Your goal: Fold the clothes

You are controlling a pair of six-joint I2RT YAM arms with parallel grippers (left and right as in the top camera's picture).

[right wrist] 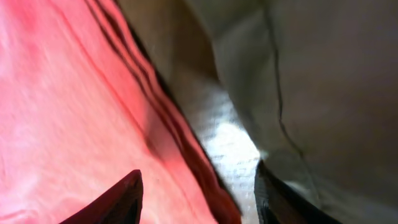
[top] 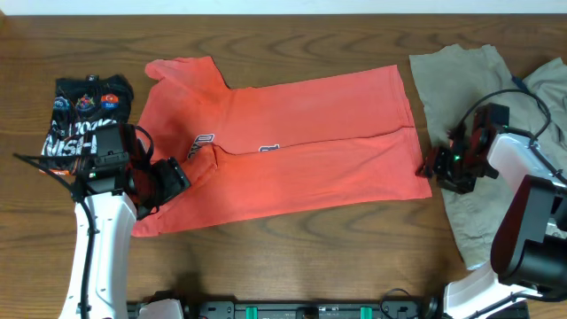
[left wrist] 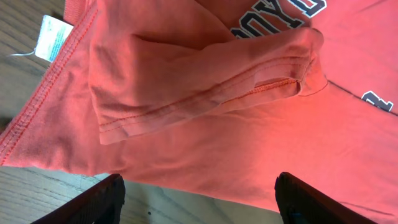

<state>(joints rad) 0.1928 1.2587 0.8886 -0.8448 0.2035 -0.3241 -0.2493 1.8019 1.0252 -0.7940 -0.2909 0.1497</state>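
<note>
The coral-red T-shirt (top: 292, 151) lies on the wooden table, folded lengthwise, with part of its navy-and-white print (top: 204, 140) showing at the fold. My left gripper (top: 174, 177) hovers open at the shirt's lower left, near the folded sleeve (left wrist: 199, 81). In the left wrist view its gripper (left wrist: 199, 205) frames bare table and the shirt's edge (left wrist: 217, 137), and nothing is held. My right gripper (top: 431, 168) is at the shirt's right hem. In the right wrist view, the gripper (right wrist: 196, 199) is open astride the hem (right wrist: 186, 143), coral cloth (right wrist: 62, 93) on one side and a khaki garment (right wrist: 323, 74) on the other.
A khaki garment (top: 461, 80) spreads on the right, under and behind my right arm. Grey-blue cloth (top: 549, 84) lies at the far right. A black printed garment (top: 89, 106) sits folded at the far left. A white label (left wrist: 50, 34) sticks out of the shirt's collar.
</note>
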